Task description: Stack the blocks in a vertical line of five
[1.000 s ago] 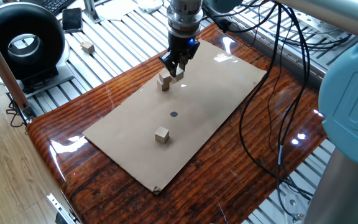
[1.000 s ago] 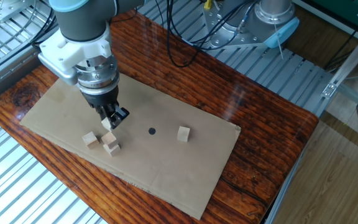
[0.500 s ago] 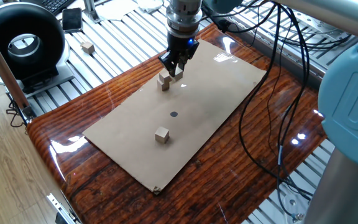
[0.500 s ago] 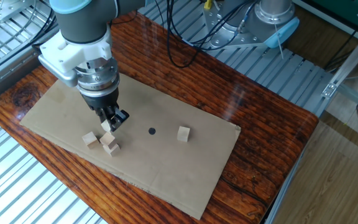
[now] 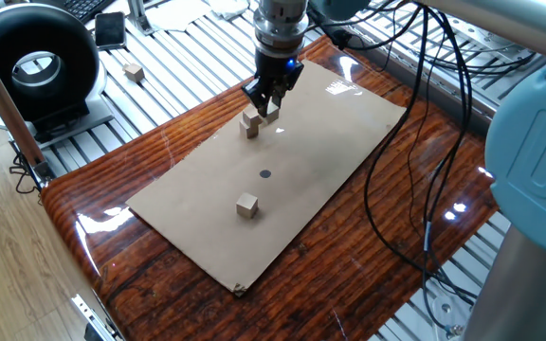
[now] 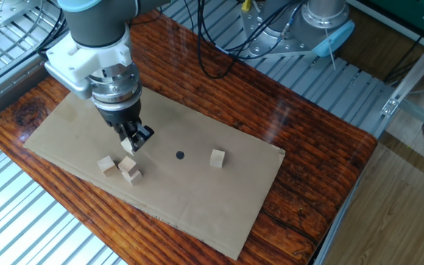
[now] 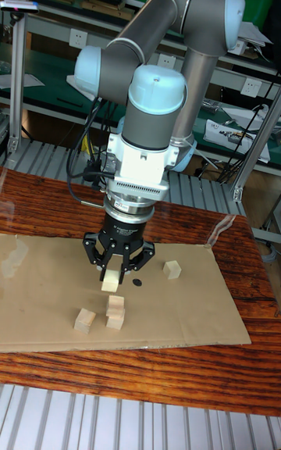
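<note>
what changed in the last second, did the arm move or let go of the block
Almost nothing. The end effector crept slightly sideways and still grips one block above the two-block stack. It has not let go. The single block beside the stack, the lone block farther along the cardboard and the cardboard sheet stayed where they were.
</note>
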`<action>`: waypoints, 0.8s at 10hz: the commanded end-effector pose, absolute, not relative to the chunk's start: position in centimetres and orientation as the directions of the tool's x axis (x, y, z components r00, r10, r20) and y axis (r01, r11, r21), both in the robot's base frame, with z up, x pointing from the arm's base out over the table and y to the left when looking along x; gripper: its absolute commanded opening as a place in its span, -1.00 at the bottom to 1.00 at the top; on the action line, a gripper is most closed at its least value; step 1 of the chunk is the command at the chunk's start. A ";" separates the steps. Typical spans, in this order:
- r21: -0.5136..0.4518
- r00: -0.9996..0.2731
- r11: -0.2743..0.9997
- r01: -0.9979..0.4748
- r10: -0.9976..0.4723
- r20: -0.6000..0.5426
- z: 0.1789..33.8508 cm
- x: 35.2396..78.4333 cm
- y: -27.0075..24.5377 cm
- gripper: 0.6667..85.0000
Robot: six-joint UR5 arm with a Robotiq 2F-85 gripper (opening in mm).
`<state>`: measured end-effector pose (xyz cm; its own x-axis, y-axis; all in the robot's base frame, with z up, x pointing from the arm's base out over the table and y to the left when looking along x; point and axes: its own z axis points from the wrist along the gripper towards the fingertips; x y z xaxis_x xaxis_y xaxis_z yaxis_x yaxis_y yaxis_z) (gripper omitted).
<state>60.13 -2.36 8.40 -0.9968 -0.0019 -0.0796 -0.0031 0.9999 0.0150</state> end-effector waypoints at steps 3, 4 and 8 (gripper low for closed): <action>-0.016 -0.990 0.999 -0.051 -0.052 -0.132 8.6 61.5 -3.6 -0.99; -0.016 -0.986 0.998 -0.061 -0.063 -0.154 8.6 62.2 -3.5 -0.99; 0.004 -0.982 0.998 -0.070 -0.068 -0.175 8.6 62.8 -2.8 -0.99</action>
